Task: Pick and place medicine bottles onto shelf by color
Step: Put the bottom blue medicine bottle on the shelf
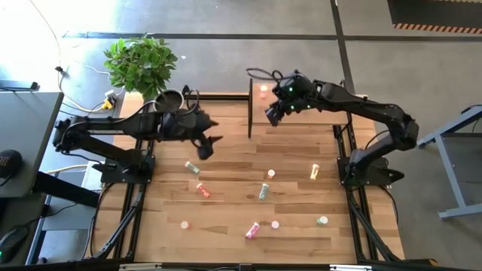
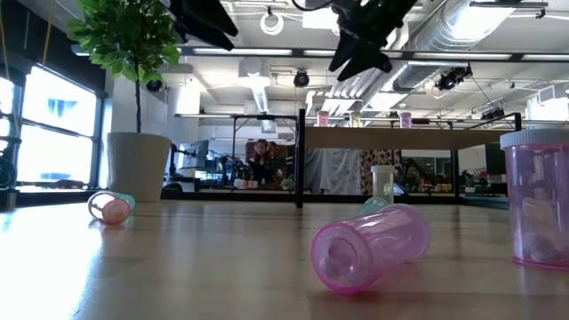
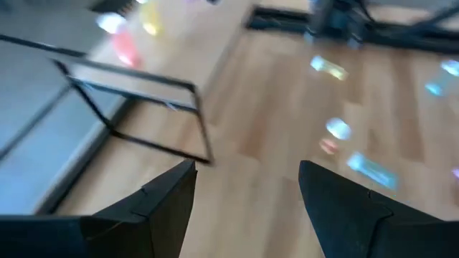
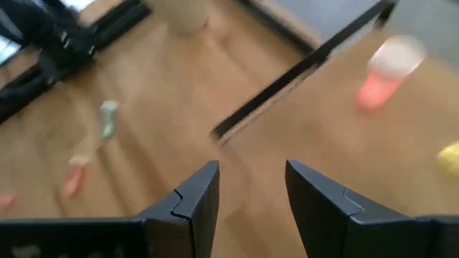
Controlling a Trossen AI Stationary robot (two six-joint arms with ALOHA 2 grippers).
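Both the left gripper (image 3: pixel 247 190) and right gripper (image 4: pixel 251 190) hang spread and empty; the blurred bottles (image 1: pixel 263 191) risk a mistimed grab.

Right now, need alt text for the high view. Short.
Overhead view of a wooden table with about ten small pastel medicine bottles scattered on it, some upright, some on their sides. The right hand, open and empty, hovers by the shelf, where one orange-red bottle stands; the left hand, also open and empty, hangs over the table's left side.
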